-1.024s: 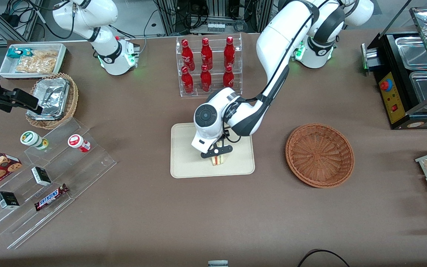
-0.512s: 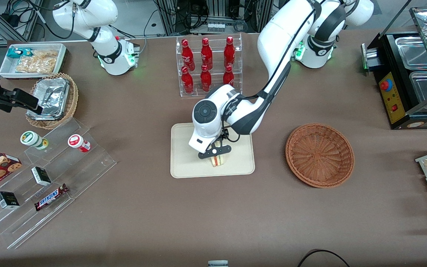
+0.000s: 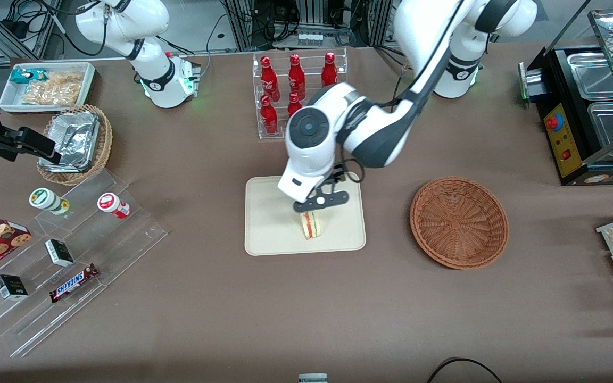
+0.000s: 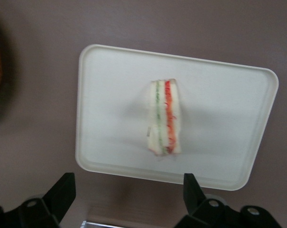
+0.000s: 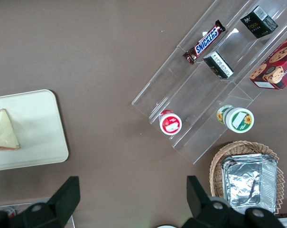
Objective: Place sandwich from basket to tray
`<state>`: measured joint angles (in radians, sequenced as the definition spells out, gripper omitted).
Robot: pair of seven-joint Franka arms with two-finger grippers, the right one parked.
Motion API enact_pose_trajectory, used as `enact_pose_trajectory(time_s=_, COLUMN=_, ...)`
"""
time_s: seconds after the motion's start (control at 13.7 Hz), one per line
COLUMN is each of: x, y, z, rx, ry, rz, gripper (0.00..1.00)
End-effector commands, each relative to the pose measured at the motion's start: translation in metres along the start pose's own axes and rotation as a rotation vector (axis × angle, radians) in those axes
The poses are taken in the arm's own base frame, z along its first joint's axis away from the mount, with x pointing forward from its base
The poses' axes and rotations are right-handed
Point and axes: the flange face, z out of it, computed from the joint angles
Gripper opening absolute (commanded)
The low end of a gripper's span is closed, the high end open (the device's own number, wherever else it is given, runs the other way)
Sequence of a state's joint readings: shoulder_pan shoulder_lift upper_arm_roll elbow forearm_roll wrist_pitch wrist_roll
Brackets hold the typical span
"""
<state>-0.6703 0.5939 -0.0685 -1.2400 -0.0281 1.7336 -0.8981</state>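
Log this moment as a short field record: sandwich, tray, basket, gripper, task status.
sandwich: standing on its edge on the tray, red and green filling showing, free of the fingers
tray: cream-beige, on the brown table, holding only the sandwich
basket: reddish-brown wicker, empty, beside the tray toward the working arm's end
gripper: open, above the sandwich, fingers spread apart with nothing between them
task status: sandwich lies in the tray; placement looks done
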Motion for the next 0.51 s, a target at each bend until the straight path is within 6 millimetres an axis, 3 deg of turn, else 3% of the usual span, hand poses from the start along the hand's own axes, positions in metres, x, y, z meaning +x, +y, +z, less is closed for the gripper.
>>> enact_pose_trajectory(time_s=0.0, x=0.004, y=-0.059, z=-0.023, rx=0.050, ry=-0.094, rz=0.007, gripper=1.00)
enact_pose_trajectory(time_s=0.15, x=0.041, y=-0.112, z=-0.029, rx=0.084, ry=-0.129, rz=-0.055, gripper=1.00)
enact_pose_trajectory(time_s=0.44, x=0.069, y=-0.205, z=-0.035, rx=0.066, ry=-0.166, rz=0.035, gripper=1.00)
